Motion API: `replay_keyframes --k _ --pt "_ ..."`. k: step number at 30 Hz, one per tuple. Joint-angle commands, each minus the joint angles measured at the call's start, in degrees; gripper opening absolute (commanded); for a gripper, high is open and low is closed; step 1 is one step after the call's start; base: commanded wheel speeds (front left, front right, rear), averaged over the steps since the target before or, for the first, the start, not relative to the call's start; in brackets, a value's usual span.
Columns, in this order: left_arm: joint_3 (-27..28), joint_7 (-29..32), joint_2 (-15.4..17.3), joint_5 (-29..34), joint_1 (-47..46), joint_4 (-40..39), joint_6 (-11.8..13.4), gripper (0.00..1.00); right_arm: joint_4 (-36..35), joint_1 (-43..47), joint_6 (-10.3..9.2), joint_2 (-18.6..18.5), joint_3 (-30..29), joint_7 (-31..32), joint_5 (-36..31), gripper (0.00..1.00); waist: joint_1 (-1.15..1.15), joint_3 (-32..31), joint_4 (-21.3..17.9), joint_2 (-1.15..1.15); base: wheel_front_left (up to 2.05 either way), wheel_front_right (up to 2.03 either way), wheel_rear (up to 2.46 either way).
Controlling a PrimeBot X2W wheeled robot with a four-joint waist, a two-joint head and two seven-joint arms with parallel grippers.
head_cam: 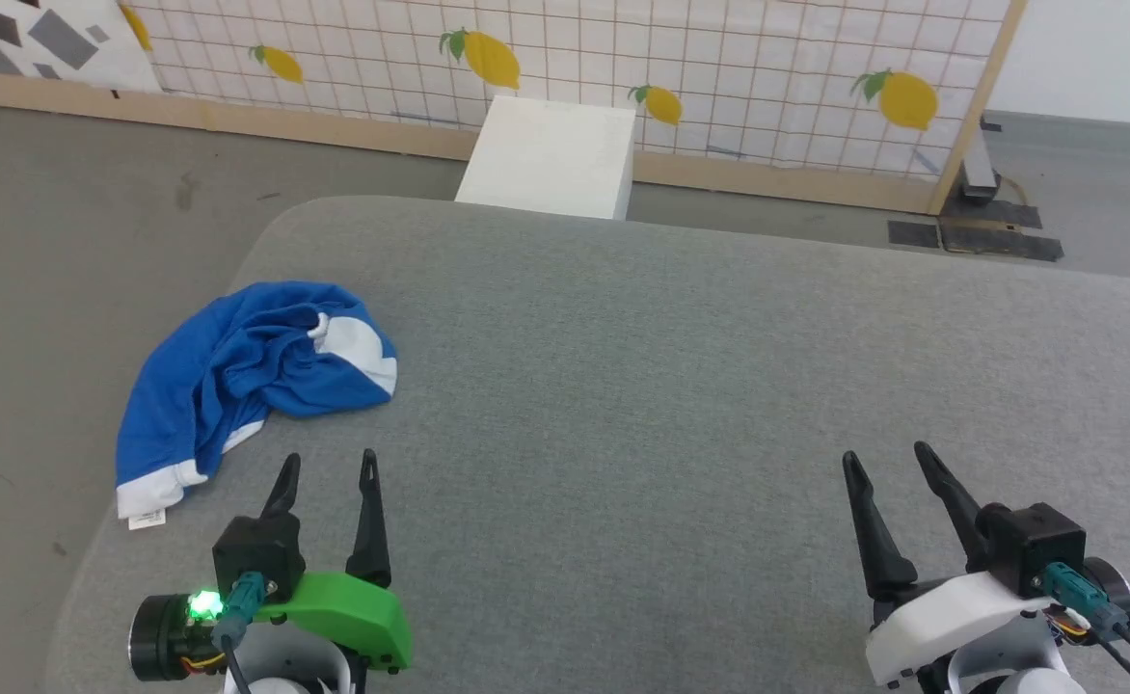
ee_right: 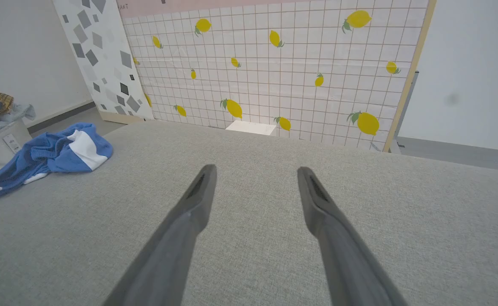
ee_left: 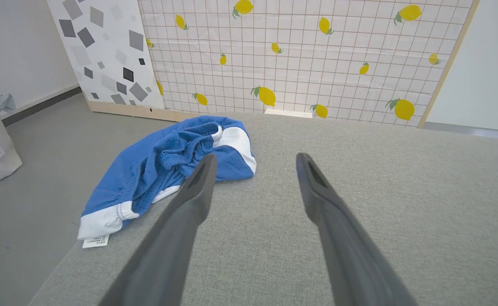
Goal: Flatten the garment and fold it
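1. While the crumpled blue garment lies at the left edge of the table, the left claw sits just short of it, jaws spread wide, holding nothing.
2. The right claw stands equally wide and empty over the grey table, well apart from the garment.

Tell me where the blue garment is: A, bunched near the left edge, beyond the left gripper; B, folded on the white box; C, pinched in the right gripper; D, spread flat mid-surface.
A: the garment lies crumpled by the left edge of the grey surface, just beyond the open left gripper.
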Motion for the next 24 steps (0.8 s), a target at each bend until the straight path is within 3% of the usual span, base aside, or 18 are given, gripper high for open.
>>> replay_keyframes --k 1,24 --pt "-0.21 -0.54 -0.09 -0.35 0.9 0.17 0.49 1.0 0.44 0.69 -0.04 -0.01 0.14 -0.61 0.87 1.0 0.0 -0.1 0.57 0.0 0.0 0.0 0.0" --pt "-1.2 -3.25 -0.13 -1.89 1.85 1.28 2.12 1.0 2.51 1.22 -0.05 -0.01 1.45 -3.34 3.02 1.0 0.0 -0.16 6.03 0.0 0.0 0.0 0.0"
